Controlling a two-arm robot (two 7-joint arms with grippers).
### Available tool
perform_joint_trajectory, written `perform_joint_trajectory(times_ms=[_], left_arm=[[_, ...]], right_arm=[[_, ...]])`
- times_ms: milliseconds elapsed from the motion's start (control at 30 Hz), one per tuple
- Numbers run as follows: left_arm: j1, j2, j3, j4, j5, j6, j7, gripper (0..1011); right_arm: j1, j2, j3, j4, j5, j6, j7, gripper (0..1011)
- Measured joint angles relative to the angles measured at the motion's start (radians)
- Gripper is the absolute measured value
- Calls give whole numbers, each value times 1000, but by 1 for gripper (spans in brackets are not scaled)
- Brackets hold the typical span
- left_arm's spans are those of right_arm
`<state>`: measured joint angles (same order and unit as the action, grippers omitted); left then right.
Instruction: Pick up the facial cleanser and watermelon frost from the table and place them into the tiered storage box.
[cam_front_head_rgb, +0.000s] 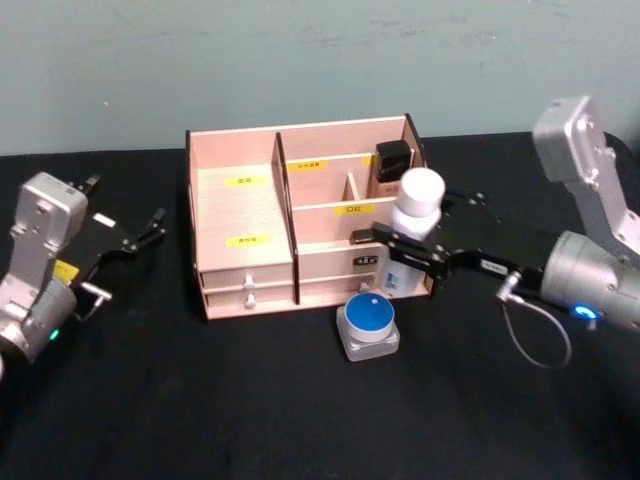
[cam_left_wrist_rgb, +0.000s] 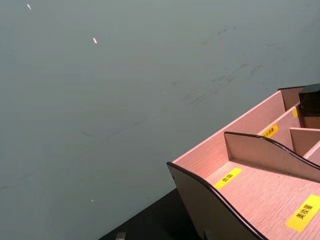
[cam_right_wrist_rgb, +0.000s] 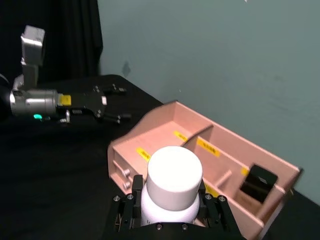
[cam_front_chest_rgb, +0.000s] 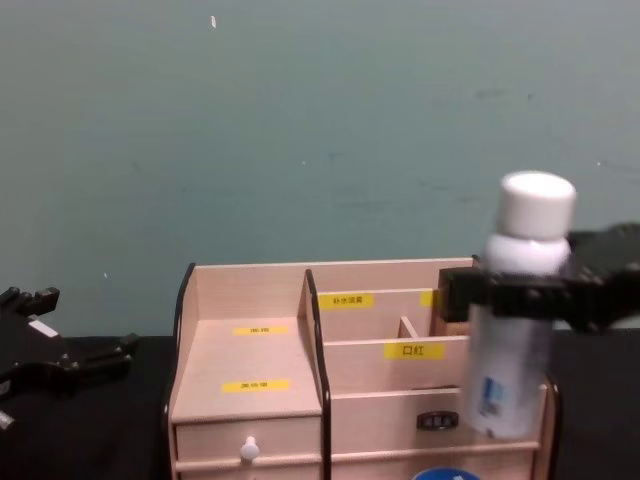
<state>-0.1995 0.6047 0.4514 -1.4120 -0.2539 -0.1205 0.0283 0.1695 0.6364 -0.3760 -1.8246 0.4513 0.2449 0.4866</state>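
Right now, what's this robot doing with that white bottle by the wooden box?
The right gripper has its jaws shut on the facial cleanser, holding it upright at the front right corner of the tiered storage box. The watermelon frost sits on the table before the box, not yet picked up. The left gripper hangs open on the box's left.

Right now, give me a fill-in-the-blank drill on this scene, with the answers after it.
The right pincer grips the facial cleanser, whose cap is ___. The watermelon frost, in front of the tiered storage box, has a ___ lid. The left pincer, left of the box, holds ___.
Answers: white; blue; nothing.
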Motion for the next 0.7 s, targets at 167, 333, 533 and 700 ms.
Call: perform_joint_trajectory(times_ms=[167,333,533,700], left_arm=[[0,0,0,0,0,0,0,1010],[0,0,0,0,0,0,0,1010],[0,0,0,0,0,0,0,1010],[0,0,0,0,0,0,0,1010]], right_arm=[[62,-33,-36,19,-5,18,-8,605],[137,-86,-74,69,-23,39,-30,605],[206,-146,-100,134,-40,57,-59,605],[265,-209,-119,215,-75,55,-98,605]])
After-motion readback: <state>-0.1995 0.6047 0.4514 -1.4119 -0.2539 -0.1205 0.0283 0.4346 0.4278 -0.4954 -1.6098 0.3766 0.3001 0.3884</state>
